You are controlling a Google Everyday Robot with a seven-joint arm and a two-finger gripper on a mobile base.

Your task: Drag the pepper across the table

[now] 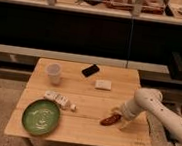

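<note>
The pepper (109,121) is a small dark red-brown curved thing lying on the light wooden slatted table (86,94), toward its front right. My gripper (120,118) sits low at the pepper's right end on a white arm that reaches in from the right. Its pale fingers (124,124) stand open, one on each side of that end. I cannot tell whether they touch the pepper.
A green plate (41,116) lies at the front left, with a small white bottle (58,100) just behind it. A pale cup (53,73), a black phone (90,70) and a white block (102,84) sit toward the back. The table's right edge is close to the gripper.
</note>
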